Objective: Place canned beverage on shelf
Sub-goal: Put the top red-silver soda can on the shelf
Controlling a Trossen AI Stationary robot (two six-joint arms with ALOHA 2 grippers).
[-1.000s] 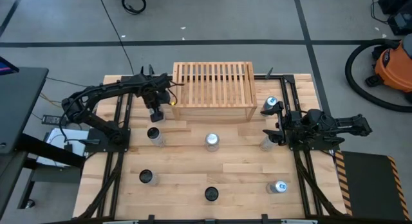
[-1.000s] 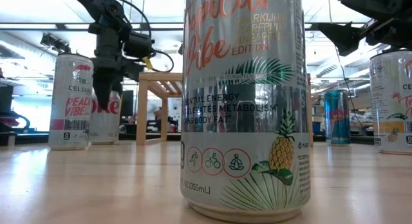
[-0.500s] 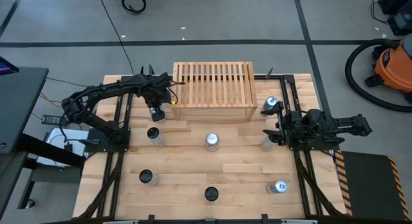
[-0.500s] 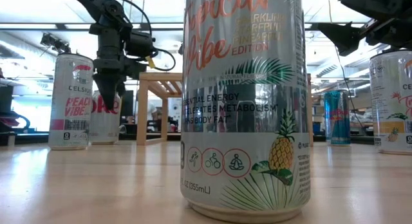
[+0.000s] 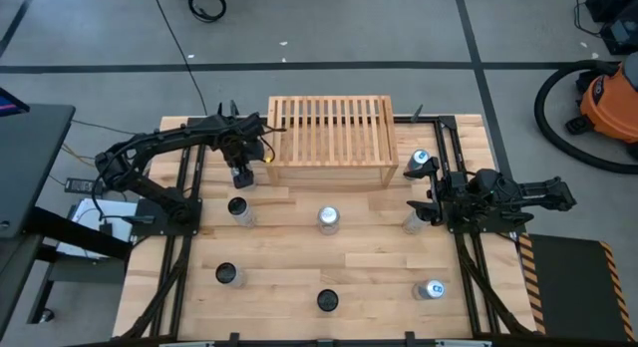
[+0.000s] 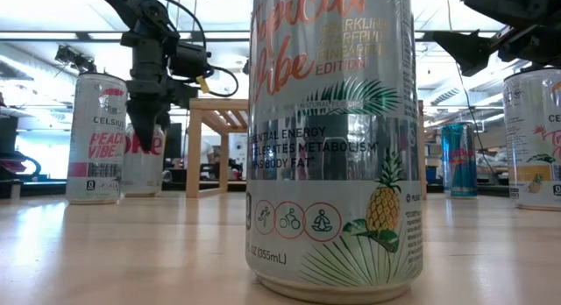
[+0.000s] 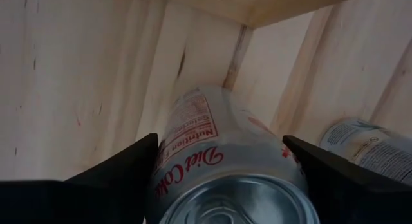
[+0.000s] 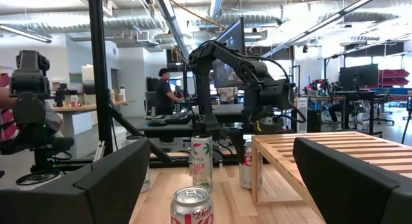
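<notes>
The left gripper [image 5: 240, 175] stood over a Diet Coke can [image 7: 225, 166] just off the shelf's [image 5: 331, 138] left front corner, fingers [image 7: 116, 169] astride it; whether they gripped, I couldn't tell. The right gripper [image 5: 424, 199] waited wide open off the shelf's right side.

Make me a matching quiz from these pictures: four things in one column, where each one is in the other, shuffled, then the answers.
Things:
1. Diet Coke can
2. shelf
3. right gripper
4. pineapple can

Places:
A. back middle of the table
B. between the left gripper's fingers
C. closest to the low camera
D. near the table's right edge, holding nothing

Pairs: 1-B, 2-A, 3-D, 4-C
</notes>
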